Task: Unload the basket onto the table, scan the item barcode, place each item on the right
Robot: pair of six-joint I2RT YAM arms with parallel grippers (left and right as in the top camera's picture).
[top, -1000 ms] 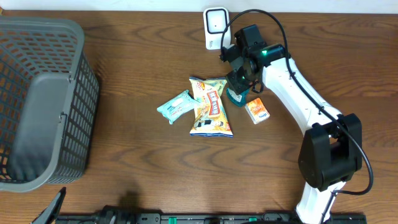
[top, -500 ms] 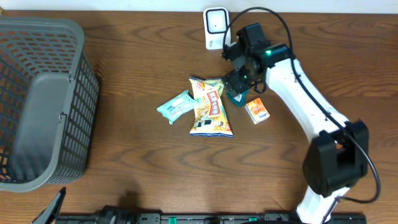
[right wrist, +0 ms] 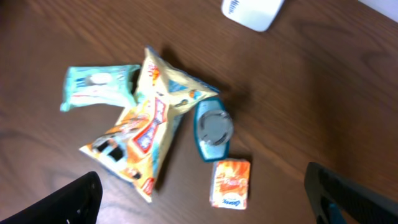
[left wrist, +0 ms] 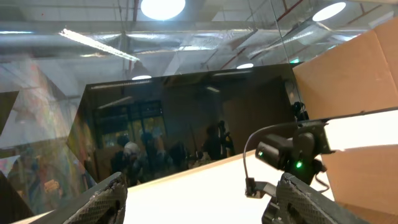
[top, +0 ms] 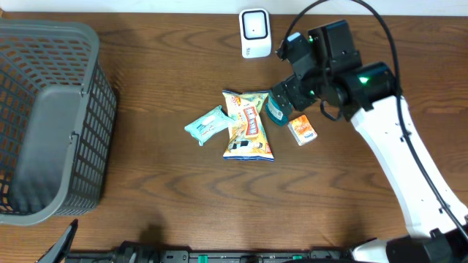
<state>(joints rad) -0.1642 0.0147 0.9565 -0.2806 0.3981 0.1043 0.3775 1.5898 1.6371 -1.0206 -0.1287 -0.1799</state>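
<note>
The brown table (top: 183, 212) fills the overhead frame, with a grey basket (top: 44, 117) at its left edge. The right gripper (right wrist: 202, 180) hangs released and empty above the central cluster. The left gripper (left wrist: 202, 193), spread with nothing in it, points at the ceiling. A yellow snack bag (top: 247, 126) lies at centre, with a pale wipes packet (top: 208, 124) on its left. A white scanner (top: 254, 33) stands at top centre. The teal tub (top: 278, 109) lies against the bag's upper right, with an orange packet (top: 302, 130) just right of it.
</note>
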